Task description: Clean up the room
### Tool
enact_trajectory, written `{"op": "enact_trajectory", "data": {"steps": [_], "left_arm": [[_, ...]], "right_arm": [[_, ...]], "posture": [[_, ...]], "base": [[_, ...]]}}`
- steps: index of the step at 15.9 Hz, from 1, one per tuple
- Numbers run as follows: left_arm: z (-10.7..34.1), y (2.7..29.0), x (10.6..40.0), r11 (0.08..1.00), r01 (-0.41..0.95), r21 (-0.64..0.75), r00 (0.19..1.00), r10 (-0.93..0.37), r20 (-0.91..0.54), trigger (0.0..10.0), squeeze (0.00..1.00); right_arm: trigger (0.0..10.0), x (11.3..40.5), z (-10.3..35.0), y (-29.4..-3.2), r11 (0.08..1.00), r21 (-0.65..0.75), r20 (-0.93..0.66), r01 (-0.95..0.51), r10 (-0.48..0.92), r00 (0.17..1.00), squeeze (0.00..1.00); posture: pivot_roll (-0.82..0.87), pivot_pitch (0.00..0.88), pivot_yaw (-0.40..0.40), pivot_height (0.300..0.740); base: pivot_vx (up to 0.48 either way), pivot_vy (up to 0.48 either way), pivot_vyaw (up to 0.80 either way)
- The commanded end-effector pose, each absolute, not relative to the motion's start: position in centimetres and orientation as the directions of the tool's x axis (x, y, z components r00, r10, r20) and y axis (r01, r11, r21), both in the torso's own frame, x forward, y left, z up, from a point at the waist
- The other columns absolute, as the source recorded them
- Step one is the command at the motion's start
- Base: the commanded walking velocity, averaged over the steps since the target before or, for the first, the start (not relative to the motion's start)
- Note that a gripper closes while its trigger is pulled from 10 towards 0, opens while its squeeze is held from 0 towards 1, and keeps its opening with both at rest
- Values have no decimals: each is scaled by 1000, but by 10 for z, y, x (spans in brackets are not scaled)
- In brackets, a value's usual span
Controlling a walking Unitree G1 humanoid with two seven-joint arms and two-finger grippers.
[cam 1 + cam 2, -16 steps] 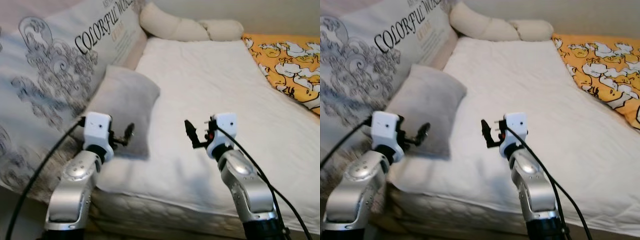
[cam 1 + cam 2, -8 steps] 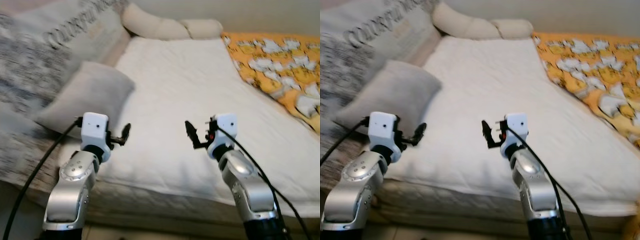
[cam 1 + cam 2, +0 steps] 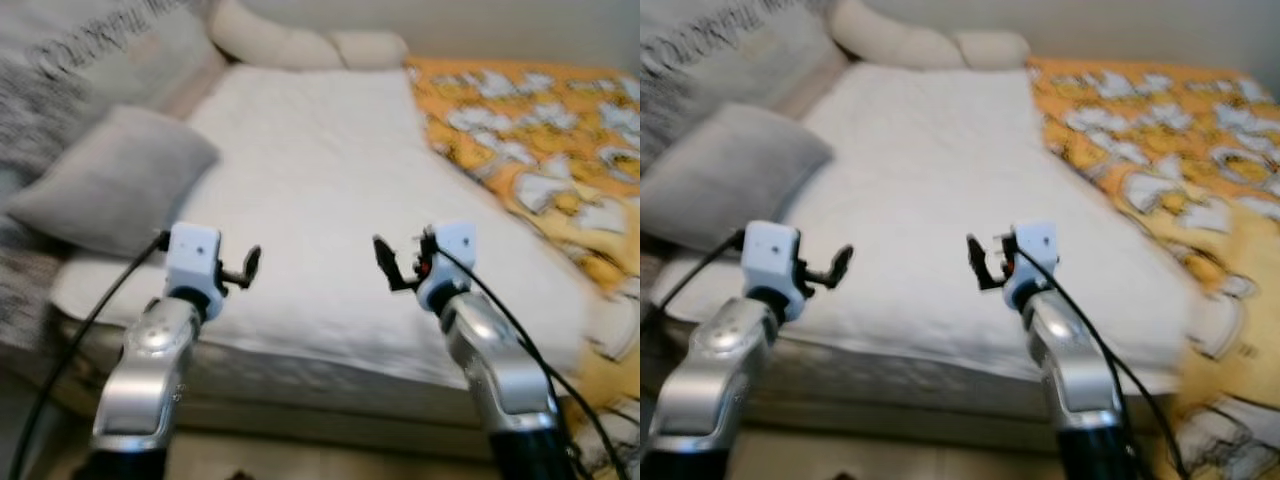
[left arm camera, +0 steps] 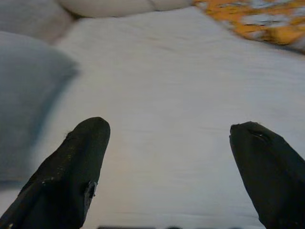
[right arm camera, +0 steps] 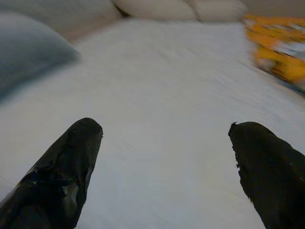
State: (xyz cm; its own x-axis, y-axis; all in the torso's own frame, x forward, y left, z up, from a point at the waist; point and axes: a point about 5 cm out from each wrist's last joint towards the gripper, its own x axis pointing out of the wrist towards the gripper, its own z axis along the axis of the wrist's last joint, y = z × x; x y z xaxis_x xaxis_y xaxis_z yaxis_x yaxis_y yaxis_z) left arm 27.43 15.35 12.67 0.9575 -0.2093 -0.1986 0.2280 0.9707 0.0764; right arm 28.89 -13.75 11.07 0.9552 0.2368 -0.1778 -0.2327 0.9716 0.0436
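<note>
Since a second ago the camera has swung rightward, so the grey pillow (image 3: 110, 180) now sits at the bed's (image 3: 320, 190) left edge and more of the orange blanket (image 3: 530, 150) shows along its right side. Both grippers hover over the bed's near edge, left gripper (image 3: 250, 266) and right gripper (image 3: 383, 260), jaws spread wide and empty. Motion blur softens what seem to be cream pillows (image 3: 300, 45) at the bed's head.
</note>
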Motion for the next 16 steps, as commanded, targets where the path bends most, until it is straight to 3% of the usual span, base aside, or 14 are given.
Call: {"op": "enact_trajectory", "data": {"steps": [1,16], "left_arm": [[133,150,277,967,237,97,961,-219,-172,10000,1000],[133,148,271,969,230,90,962,-212,-174,10000,1000]], "right_arm": [[10000,292,119,-137,970,52,-151,-238,243,958,1000],[10000,283,114,-145,971,107,-159,-216,231,960,1000]], "posture": [[-5,0,-7,740],[6,0,-22,740]], "base": [[0,-371,0],[0,-369,0]]}}
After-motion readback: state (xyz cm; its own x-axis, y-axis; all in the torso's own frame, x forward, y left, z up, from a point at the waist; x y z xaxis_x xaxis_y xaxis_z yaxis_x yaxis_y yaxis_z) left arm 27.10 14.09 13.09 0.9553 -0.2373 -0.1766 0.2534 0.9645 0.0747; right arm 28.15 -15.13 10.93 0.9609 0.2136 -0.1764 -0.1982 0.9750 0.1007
